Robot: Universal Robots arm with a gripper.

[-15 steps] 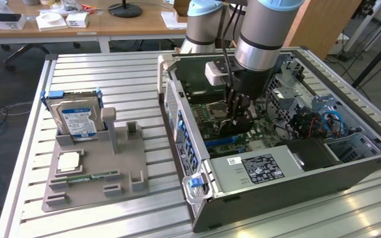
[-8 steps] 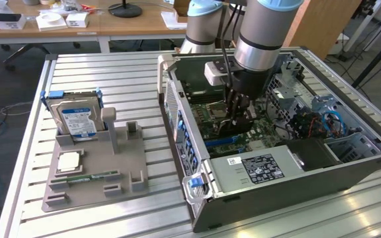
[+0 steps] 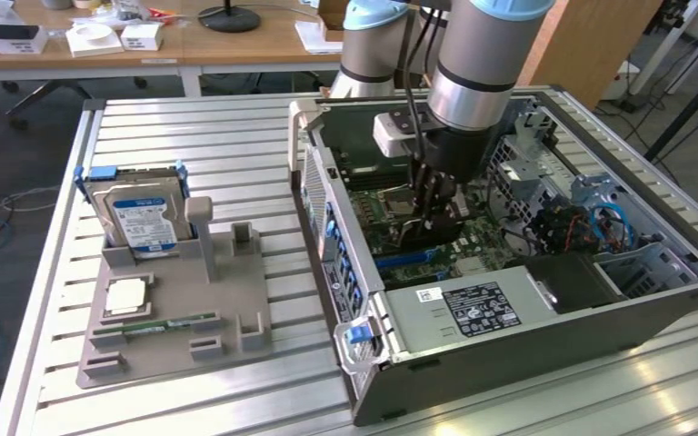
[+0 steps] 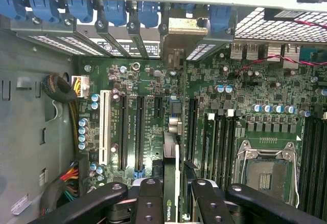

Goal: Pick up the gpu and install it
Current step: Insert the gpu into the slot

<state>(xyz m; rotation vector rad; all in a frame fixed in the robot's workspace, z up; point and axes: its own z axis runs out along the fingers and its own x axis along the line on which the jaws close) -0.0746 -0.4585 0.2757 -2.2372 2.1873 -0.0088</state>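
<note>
Gripper (image 4: 173, 196) tight on gpu (image 4: 172, 155) inside case (image 3: 543, 359)

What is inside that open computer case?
A green motherboard, a silver power supply, cables, and the gpu, held edge-on by the fingers over the slots. Whatever lies directly beneath the card is covered.

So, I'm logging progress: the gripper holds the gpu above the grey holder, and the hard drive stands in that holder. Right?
Not quite. The gripper holds the gpu inside the open computer case, above the motherboard, not above the grey holder; the exterior view shows this. The hard drive does stand in that holder.
</note>
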